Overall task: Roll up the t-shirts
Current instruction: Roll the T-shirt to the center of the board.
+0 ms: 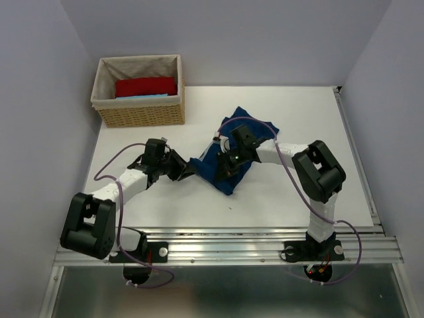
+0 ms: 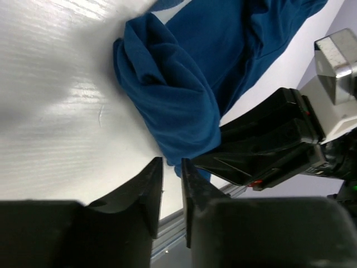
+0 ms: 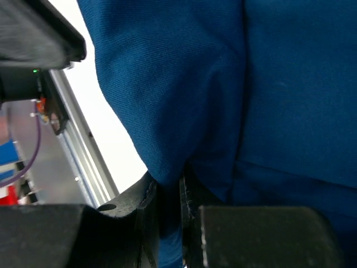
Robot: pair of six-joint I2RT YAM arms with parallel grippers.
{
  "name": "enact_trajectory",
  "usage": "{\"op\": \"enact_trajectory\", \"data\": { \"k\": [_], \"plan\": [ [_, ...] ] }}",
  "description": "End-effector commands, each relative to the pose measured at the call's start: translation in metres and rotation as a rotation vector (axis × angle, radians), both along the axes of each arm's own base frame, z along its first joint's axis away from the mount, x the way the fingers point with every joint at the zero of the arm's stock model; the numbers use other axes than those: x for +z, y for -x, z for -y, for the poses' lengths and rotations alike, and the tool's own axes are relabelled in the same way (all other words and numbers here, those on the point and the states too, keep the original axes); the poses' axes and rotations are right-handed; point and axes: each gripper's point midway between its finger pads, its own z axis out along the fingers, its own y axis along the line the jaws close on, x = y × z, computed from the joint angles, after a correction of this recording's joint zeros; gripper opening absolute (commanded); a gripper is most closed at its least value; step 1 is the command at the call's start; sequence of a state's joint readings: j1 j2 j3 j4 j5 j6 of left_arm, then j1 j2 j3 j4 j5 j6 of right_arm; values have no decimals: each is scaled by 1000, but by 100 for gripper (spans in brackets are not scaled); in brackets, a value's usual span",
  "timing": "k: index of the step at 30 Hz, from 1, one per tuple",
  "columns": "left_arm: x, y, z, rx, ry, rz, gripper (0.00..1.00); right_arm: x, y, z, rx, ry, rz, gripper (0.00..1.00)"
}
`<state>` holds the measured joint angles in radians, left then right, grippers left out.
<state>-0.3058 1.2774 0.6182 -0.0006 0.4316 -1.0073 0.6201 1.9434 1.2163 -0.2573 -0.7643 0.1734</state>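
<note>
Progress is looking early. White table (image 1: 285, 199) is carrying a plain dark navy-blue short-sleeved cloth t-shirt (image 1: 228, 180), which is lying crumpled near the table's middle and showing no roll yet. A woven wicker basket with a pale lining (image 1: 142, 116) is sitting at the table's far left corner, holding a plain red cloth piece (image 1: 146, 86) and a light-blue cloth piece (image 1: 142, 97) against its near wall; both seem to be already put away, though I cannot tell how they are rolled. The right gripper (image 3: 167, 187) is pinching a fold of the navy shirt between nearly closed jaws. The left gripper (image 2: 172, 163) is reaching the shirt's bunched left end, jaws narrowly apart; whether it is catching cloth I cannot tell. Flattening and rolling are likely remaining.
</note>
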Motion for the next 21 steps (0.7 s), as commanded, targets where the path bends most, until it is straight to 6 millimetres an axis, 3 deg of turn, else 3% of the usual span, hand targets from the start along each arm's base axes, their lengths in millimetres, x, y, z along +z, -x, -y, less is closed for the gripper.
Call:
{"op": "enact_trajectory", "data": {
  "k": [1, 6, 14, 21],
  "plan": [
    [16, -22, 11, -56, 16, 99, 28, 16, -5, 0, 19, -75, -68, 1],
    [13, -36, 19, -81, 29, 104, 15, 6, -8, 4, 21, -72, -126, 1],
    [27, -49, 26, -86, 68, 163, 13, -1, -14, 8, 22, -59, -159, 1],
    [0, -63, 31, -90, 54, 125, 11, -2, -18, 10, 10, -58, -164, 9]
  ]
}}
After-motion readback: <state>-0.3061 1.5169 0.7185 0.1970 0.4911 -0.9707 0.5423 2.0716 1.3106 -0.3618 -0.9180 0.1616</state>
